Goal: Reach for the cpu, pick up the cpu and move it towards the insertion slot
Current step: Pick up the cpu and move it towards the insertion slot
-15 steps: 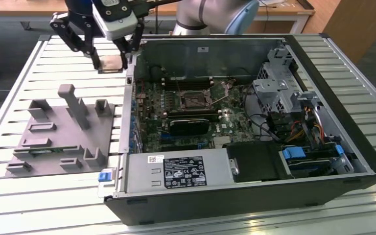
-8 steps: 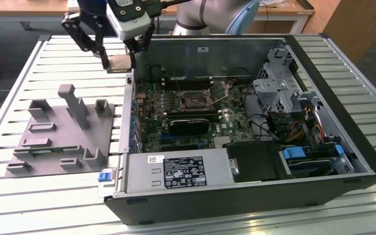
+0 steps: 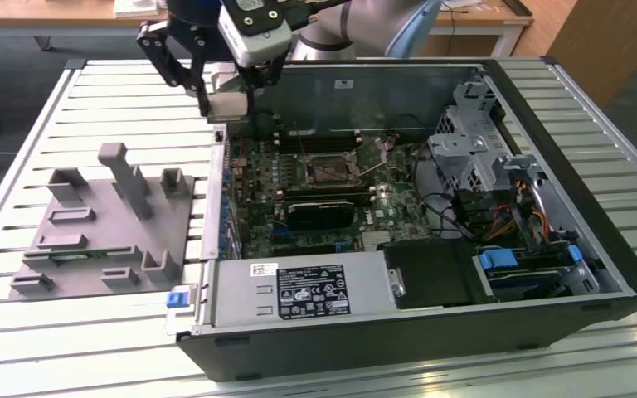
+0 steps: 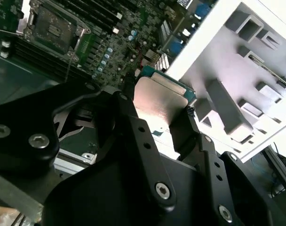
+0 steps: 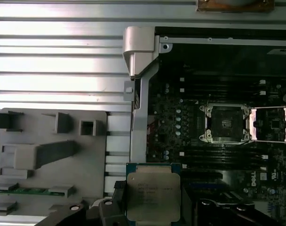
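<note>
So: open PC case (image 3: 584, 249) on slatted desk (image 3: 31, 332), grey fixture block (image 3: 109, 224) beside it. Tool (image 3: 225, 104) clamped on cpu (image 5: 152, 195), lifted over case edge. Pick done; insertion slot (image 5: 226, 123) w/ frame open, well apart.

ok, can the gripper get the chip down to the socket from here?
Probably yes. The gripper holds the chip above the case edge, and the socket lies open with its frame flipped back. Nothing stands over it in the exterior view.
</note>
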Action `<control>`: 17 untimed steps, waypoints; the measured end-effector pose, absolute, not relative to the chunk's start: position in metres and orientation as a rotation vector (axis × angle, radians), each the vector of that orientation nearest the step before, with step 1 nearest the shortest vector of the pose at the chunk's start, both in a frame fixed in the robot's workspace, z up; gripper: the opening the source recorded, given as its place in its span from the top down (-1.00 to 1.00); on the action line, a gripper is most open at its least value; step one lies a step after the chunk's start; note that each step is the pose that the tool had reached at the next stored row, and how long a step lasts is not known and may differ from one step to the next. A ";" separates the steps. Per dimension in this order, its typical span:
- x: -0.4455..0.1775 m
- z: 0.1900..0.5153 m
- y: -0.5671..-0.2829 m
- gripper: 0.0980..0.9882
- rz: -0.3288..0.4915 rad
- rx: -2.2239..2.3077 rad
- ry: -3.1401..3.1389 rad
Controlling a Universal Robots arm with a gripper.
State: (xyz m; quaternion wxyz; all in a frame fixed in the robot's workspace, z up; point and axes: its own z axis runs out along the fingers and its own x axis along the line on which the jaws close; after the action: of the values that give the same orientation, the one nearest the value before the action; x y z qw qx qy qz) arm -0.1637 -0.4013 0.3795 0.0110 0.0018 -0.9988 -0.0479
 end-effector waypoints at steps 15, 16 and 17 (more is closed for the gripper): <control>-0.107 0.379 -0.392 0.00 -0.149 0.006 -3.116; -0.103 0.379 -0.391 0.00 -0.149 0.006 -3.116; -0.100 0.379 -0.389 0.00 -0.149 0.006 -3.116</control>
State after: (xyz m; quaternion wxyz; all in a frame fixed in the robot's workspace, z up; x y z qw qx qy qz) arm -0.1002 -0.3894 0.3793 0.0110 0.0018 -0.9988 -0.0479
